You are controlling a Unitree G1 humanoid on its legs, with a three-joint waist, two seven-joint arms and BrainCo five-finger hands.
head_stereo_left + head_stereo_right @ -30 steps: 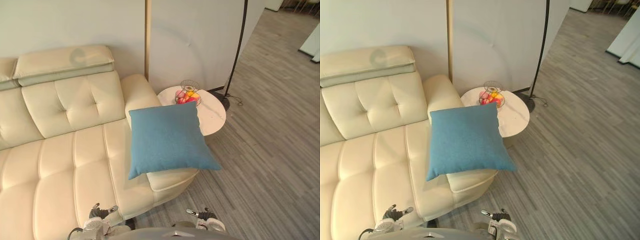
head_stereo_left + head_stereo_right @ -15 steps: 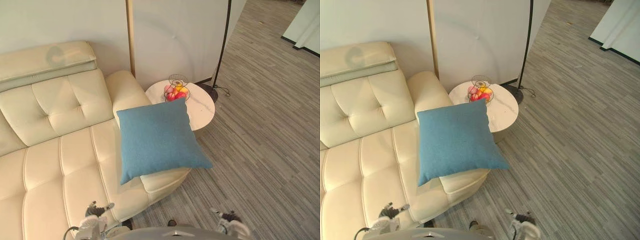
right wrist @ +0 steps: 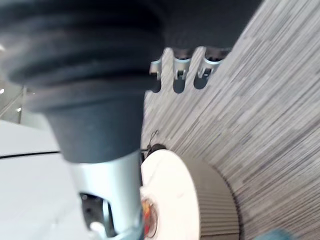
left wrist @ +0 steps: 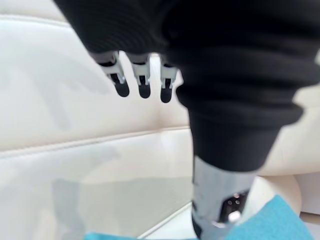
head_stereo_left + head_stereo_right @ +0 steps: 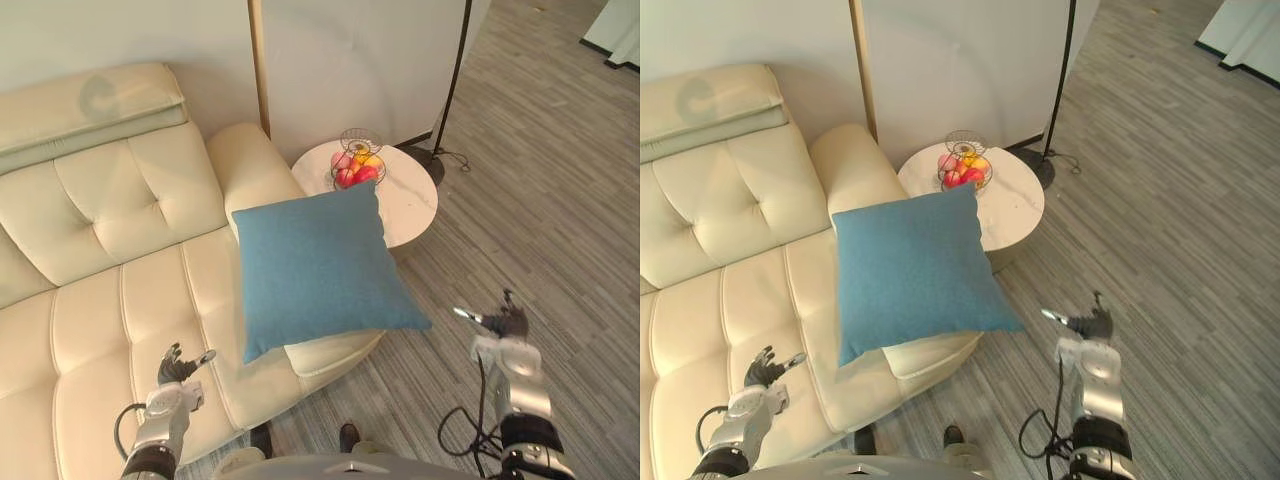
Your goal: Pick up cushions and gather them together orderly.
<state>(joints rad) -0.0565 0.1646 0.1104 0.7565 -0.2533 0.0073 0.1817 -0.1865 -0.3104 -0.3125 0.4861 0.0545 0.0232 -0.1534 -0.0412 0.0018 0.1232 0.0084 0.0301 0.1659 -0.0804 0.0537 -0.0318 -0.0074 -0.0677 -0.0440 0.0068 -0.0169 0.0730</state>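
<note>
A blue square cushion (image 5: 320, 265) lies on the right end of the cream sofa (image 5: 100, 300), tilted against the armrest, with one corner hanging past the seat edge. My left hand (image 5: 175, 380) hovers over the sofa's front seat, left of the cushion and apart from it, fingers relaxed and holding nothing. In the left wrist view its fingertips (image 4: 142, 89) point at the seat, and a blue cushion corner (image 4: 280, 222) shows beyond. My right hand (image 5: 500, 330) hangs open over the floor to the cushion's right, a short way from that corner.
A round white side table (image 5: 412, 205) stands by the sofa arm and carries a wire fruit basket (image 5: 357, 170). Behind it a floor lamp pole (image 5: 455, 70) rises from a dark base. Grey plank floor (image 5: 560, 200) stretches to the right.
Both arms have risen into view: the left hand now over the sofa seat, the right hand higher and further right over the floor. The camera has shifted; the cushion lies as before.
</note>
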